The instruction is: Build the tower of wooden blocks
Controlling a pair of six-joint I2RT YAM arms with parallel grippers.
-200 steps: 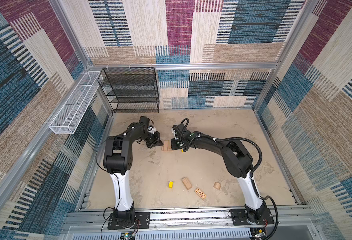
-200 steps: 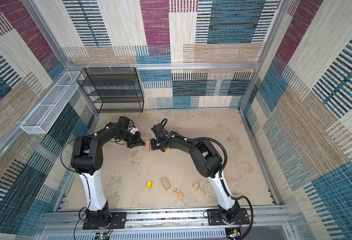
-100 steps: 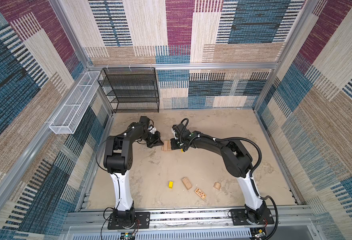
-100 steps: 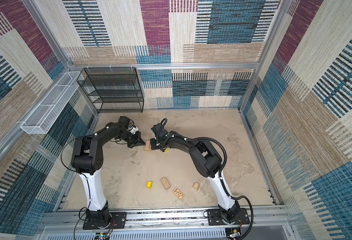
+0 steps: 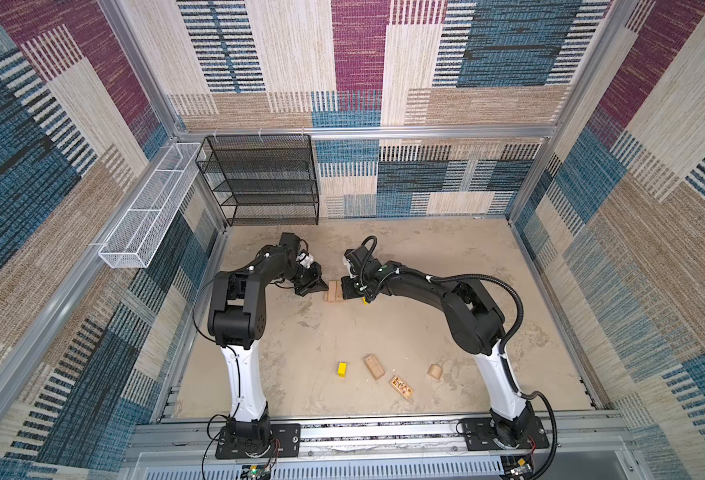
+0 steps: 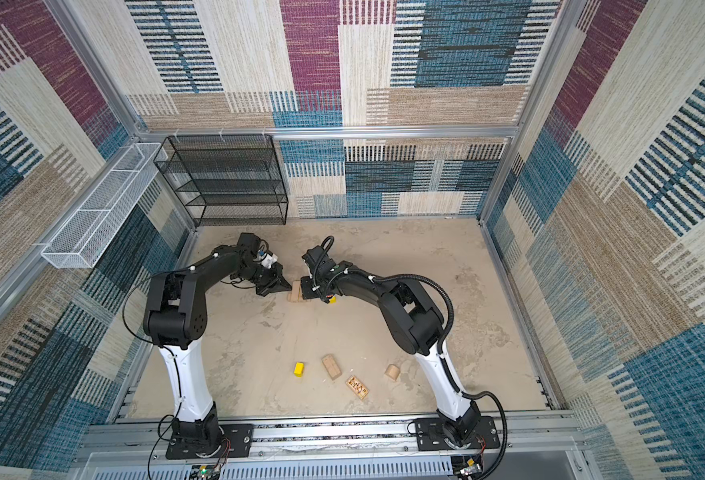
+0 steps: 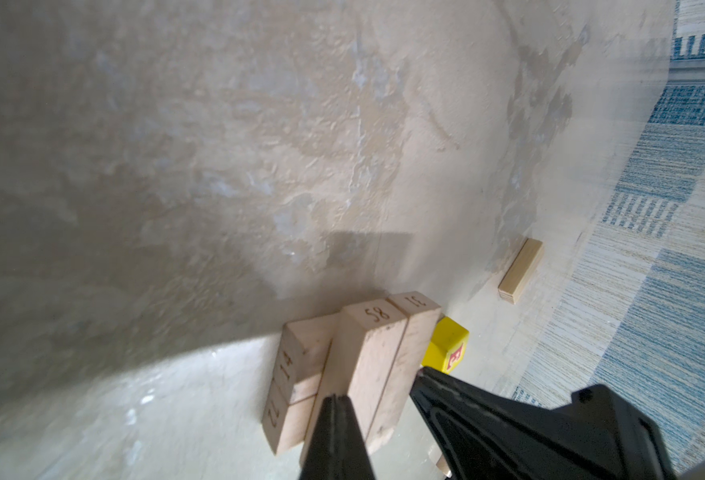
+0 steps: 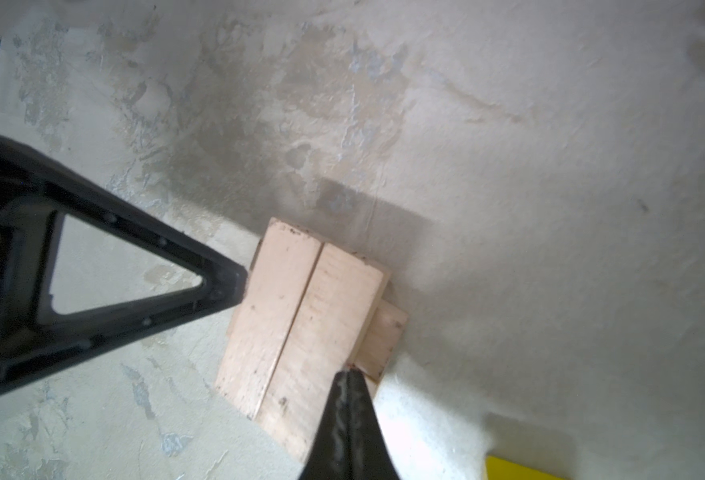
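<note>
Your work surface: mottled beige floor (image 5: 446, 299), patchy and scuffed. At centre you see low stack of tan blocks (image 5: 333, 291), lowest layer flat on floor. At its 3 o'clock, touching or just beside: yellow block with red letter (image 7: 446, 345). Toward 6 o'clock, row near front rail: yellow block (image 5: 342, 369), plain tan oblong (image 5: 374, 366), dark-patterned block (image 5: 401, 387), rounded tan piece (image 5: 435, 372). At 11 o'clock, black wire rack (image 5: 267, 183) stands at back wall.

At the back of my cell a black mesh shelf rack (image 5: 265, 180) stands against the patchwork woven wall (image 5: 425, 178). Beside it a white wire basket (image 5: 151, 208) hangs on the side rail. The counter (image 5: 425, 257) is mottled beige.
</note>
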